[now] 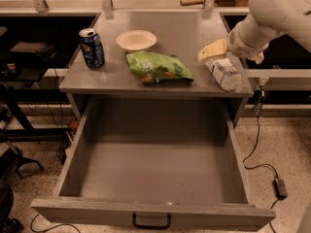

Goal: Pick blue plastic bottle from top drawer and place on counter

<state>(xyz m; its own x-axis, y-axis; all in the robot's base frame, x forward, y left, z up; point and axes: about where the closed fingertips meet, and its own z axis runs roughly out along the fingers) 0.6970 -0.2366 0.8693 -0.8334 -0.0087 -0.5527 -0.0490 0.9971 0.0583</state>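
End effector [224,57] at blue plastic bottle [226,75] (counter [180,28] right edge).

Dim, warm indoor light, coming from above. Brightest on the pale arm [274,13] and on the gripper [215,50] at the right edge of the desk [184,33], open just above the bottle [224,73]. Faint sheen on the can [92,47] top and the bag [158,68]. Soft shadow under the desk lip, darkening the back of the drawer [150,164]. Near black either side of the desk. Slightly grainy throughout.
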